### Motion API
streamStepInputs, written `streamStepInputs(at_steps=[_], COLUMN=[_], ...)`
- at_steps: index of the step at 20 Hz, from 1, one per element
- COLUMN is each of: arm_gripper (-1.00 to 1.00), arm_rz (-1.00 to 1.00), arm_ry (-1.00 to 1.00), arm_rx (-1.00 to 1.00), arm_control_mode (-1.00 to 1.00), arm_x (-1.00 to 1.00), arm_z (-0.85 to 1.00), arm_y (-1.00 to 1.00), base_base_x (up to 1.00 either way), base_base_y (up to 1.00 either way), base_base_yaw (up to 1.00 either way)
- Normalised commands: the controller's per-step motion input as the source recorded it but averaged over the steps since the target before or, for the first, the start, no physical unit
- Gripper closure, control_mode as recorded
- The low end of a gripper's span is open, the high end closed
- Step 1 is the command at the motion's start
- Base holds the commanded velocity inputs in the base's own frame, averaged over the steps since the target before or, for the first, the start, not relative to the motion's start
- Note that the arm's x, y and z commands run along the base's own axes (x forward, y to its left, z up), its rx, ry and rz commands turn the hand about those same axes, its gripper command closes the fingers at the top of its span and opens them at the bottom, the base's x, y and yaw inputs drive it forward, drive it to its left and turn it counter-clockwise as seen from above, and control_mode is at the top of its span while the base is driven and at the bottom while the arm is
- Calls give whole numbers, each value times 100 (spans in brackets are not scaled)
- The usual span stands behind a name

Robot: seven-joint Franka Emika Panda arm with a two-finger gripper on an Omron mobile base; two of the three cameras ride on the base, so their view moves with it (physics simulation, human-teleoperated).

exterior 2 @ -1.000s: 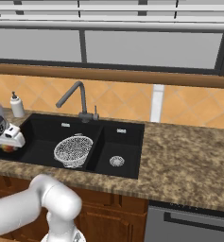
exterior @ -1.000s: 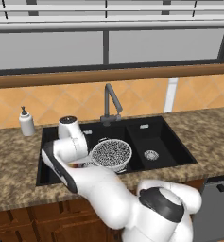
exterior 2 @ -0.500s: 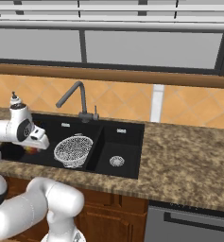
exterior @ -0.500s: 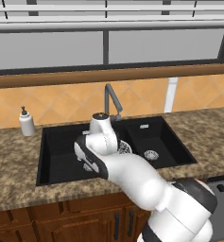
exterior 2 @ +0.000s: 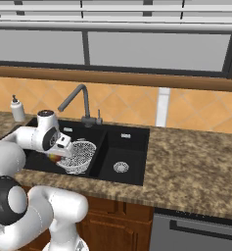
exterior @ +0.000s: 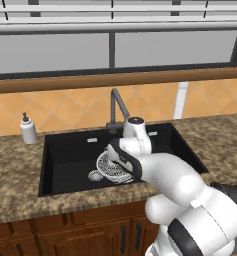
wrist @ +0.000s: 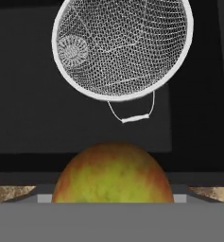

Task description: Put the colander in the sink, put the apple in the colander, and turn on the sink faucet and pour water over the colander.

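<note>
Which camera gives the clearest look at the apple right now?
The hand view: the apple looms large in the foreground, red and yellow-green, below the colander. The right base view shows a sliver of it at the hand; the left base view's arm covers that spot.

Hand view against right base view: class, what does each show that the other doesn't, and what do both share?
Hand view alone shows the colander's thin wire handle and the apple's yellow-green face up close. Right base view alone shows the sink faucet, the soap dispenser, the sink's smaller basin with its drain, and the window. Both show colander, apple and the black large basin.
</note>
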Motion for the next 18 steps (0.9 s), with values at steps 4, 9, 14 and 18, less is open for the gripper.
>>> streamStepInputs(at_steps=[4,9,14,18], arm_gripper=[100,100,100,100], arm_rz=[0,0,0,0], arm_ry=[-6,-7,-4,0], arm_rx=[0,0,0,0], arm_control_mode=[-100,-100,-100,-100], arm_x=[3,19,32,39], arm_z=[-16,-16,-11,-2], arm_y=[-39,-18,0,0], base_base_x=[0,0,0,0], base_base_y=[0,0,0,0], base_base_yaw=[0,0,0,0])
